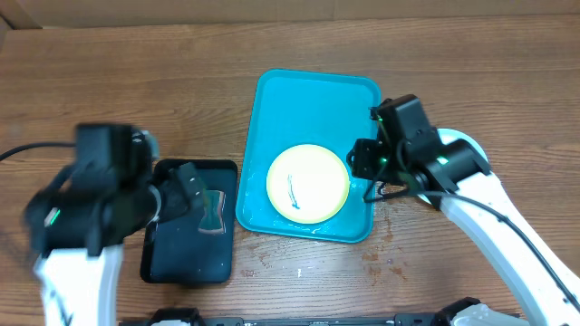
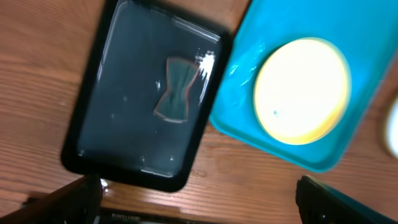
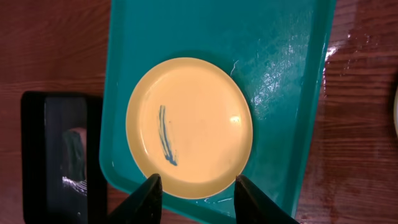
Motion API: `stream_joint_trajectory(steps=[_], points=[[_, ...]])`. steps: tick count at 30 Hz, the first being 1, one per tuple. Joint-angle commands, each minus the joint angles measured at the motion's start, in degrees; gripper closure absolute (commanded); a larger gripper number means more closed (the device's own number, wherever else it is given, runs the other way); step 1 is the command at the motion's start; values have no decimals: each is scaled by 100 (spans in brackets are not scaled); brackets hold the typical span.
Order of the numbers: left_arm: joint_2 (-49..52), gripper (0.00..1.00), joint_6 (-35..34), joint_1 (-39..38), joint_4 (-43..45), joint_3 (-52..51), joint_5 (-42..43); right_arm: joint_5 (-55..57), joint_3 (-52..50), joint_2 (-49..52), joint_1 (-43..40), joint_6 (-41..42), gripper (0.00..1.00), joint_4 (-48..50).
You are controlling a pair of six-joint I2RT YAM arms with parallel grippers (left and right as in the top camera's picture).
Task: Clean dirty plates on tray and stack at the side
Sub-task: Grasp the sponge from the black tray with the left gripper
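The right end effector (image 3: 198,198), fingers apart, hangs over a smeared plate (image 3: 189,127) in the blue tray (image 3: 283,68), and the left end effector (image 2: 199,196) is spread wide too.

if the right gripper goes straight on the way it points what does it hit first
Most likely the yellow plate lying in the turquoise tray: the right gripper hangs over its near edge, fingers apart. How far above is unclear.
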Motion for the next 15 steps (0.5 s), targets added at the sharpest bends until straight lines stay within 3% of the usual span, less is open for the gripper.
stream_joint_trajectory(steps=[1, 3, 4, 8, 10, 11, 13, 15], points=[[463, 9, 42, 20, 258, -859, 125, -31, 90, -136, 15, -125, 61, -138], [796, 31, 46, 2, 437, -1215, 214, -31, 90, -133, 15, -125, 60, -267], [1045, 36, 46, -31, 599, -1419, 214, -28, 90, -129, 15, -125, 60, -343], [1976, 40, 98, -190, 1478, -1882, -24, -31, 90, -129, 15, -125, 60, -439], [2433, 34, 109, -289, 1930, -1971, -243, -31, 90, -129, 15, -125, 60, -439], [2638, 35, 109, -323, 2085, -1974, -264, -31, 90, -129, 15, -125, 60, -439], [3082, 55, 111, -341, 2369, -1971, -138, -31, 90, -129, 15, -125, 59, -439], [3429, 83, 149, -343, 2531, -1971, -9, -31, 90, -129, 15, -125, 59, -450]])
